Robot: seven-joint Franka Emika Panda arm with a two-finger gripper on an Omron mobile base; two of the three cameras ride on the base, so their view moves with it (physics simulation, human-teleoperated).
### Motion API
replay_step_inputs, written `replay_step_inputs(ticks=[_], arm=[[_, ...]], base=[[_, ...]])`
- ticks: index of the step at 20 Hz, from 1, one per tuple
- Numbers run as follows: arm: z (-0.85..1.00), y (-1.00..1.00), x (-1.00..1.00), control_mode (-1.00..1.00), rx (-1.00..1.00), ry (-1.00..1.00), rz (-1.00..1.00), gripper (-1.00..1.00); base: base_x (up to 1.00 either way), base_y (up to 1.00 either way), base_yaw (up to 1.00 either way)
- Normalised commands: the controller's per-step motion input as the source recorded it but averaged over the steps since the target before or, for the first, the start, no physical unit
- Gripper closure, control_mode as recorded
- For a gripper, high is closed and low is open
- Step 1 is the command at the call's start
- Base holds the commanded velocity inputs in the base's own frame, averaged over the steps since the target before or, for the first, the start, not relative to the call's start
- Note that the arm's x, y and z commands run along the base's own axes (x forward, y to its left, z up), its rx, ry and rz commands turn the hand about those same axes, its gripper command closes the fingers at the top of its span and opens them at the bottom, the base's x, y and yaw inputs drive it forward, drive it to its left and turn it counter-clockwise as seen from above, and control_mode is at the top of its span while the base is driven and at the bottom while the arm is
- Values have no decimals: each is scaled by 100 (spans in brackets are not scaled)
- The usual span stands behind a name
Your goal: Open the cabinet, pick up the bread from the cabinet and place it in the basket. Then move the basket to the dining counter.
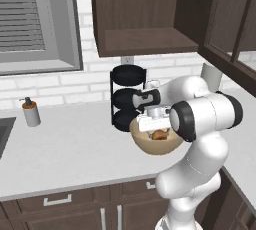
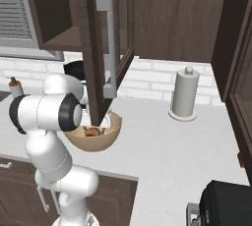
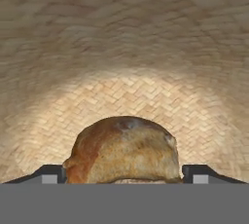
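The tan basket (image 1: 150,147) (image 2: 101,142) stands on the pale counter below the open cabinet (image 1: 145,19). The cabinet's door (image 2: 98,48) swings out with its silver handle (image 2: 111,43) just above the basket. My gripper (image 1: 159,130) (image 3: 124,175) reaches down into the basket. The golden-brown bread (image 1: 160,135) (image 2: 92,131) (image 3: 124,150) sits between my fingertips (image 3: 51,175), and its sides meet both of them. Woven basket wall (image 3: 124,47) rises behind it. The gripper is shut on the bread. The dining counter is out of view.
A black three-tier rack (image 1: 127,94) stands right behind the basket. A soap dispenser (image 1: 31,112) and a sink edge (image 1: 3,134) are at the left. A paper towel roll (image 2: 185,95) stands at the right, and a black appliance (image 2: 226,204) sits at the near right.
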Motion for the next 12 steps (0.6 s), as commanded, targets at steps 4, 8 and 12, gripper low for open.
replay_step_inputs(ticks=[4, 8, 12], arm=[[0, 0, 0, -100, 0, -8, 0, -100], [3, 0, 0, -100, 0, -3, 0, -100], [21, 0, 0, -100, 0, -3, 0, -100]], base=[[0, 0, 0], [0, 0, 0], [0, 0, 0]])
